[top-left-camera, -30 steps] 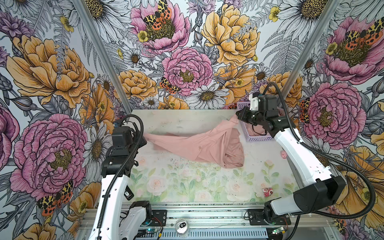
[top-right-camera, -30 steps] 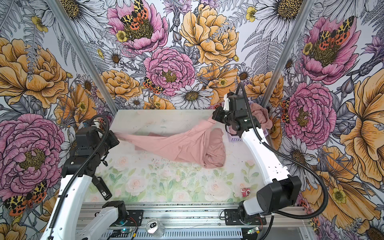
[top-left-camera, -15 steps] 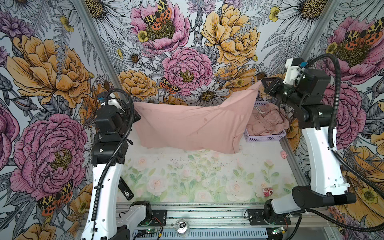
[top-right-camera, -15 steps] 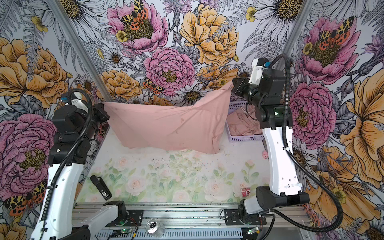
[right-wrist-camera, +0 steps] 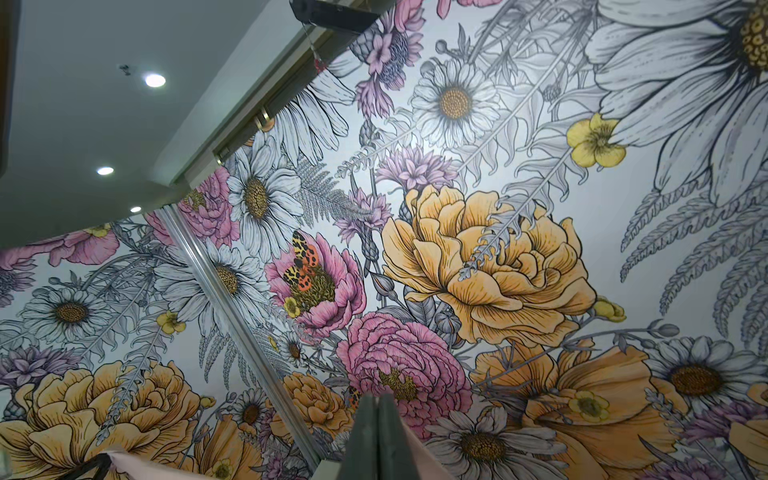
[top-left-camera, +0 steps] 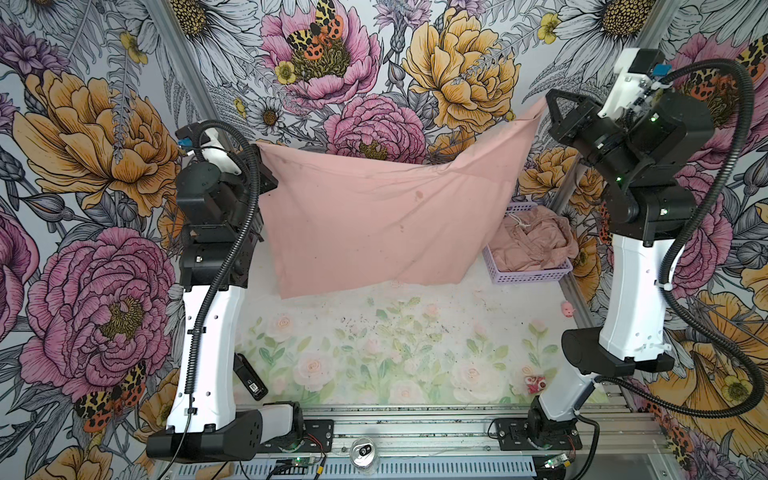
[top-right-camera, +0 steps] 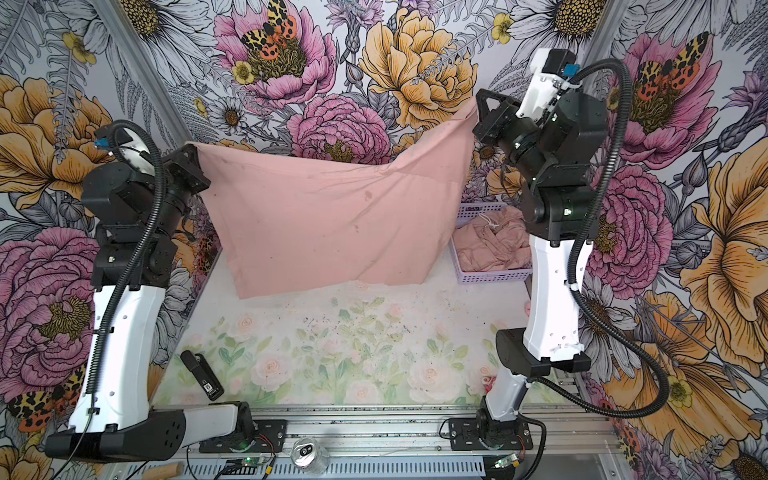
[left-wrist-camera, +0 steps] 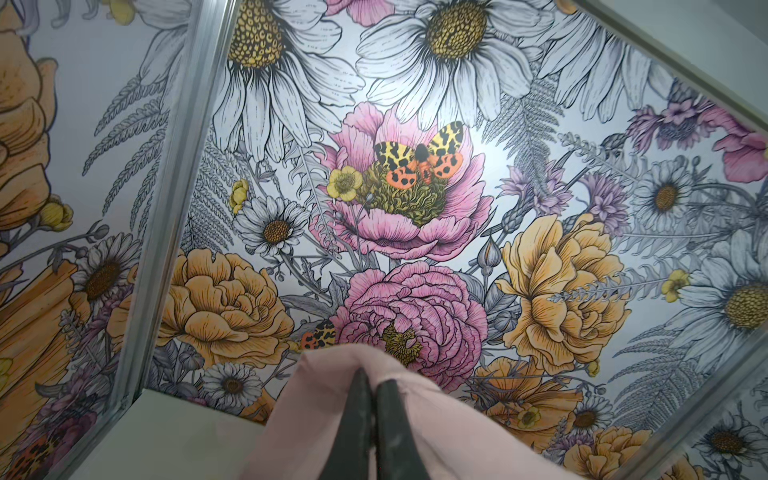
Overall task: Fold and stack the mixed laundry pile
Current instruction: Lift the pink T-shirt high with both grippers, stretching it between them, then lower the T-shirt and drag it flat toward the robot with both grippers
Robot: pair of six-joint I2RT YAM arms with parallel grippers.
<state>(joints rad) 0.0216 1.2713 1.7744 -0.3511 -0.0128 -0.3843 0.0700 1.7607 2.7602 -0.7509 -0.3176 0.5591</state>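
Looks upward along two dark fingers [left-wrist-camera: 359, 415], pressed together tip to tip. Pinches a fold of dusty-pink garment [left-wrist-camera: 307, 419] between them, cloth spilling down both sides and rising just past the tips. Beyond, faces a floral wall [left-wrist-camera: 540, 270]: pink peonies, yellow blooms, white daisies, an orange-spotted moth [left-wrist-camera: 417, 164]. Shows an aluminium post [left-wrist-camera: 172, 208] slanting across the wall.

The pink garment [top-left-camera: 365, 224] is soft, matt cloth with small dark spots. The basket [top-left-camera: 528, 275] at the far right is lilac plastic full of little holes. The laundry [top-left-camera: 532, 241] in it is crumpled pink cloth with a white string. The table [top-left-camera: 374, 353] looks matt, with pale printed roses. The near rail [top-left-camera: 415, 424] is ridged silver metal. The can [top-left-camera: 362, 451] is shiny metal. The left arm [top-left-camera: 208, 340] and right arm [top-left-camera: 636, 299] have smooth white plastic shells.
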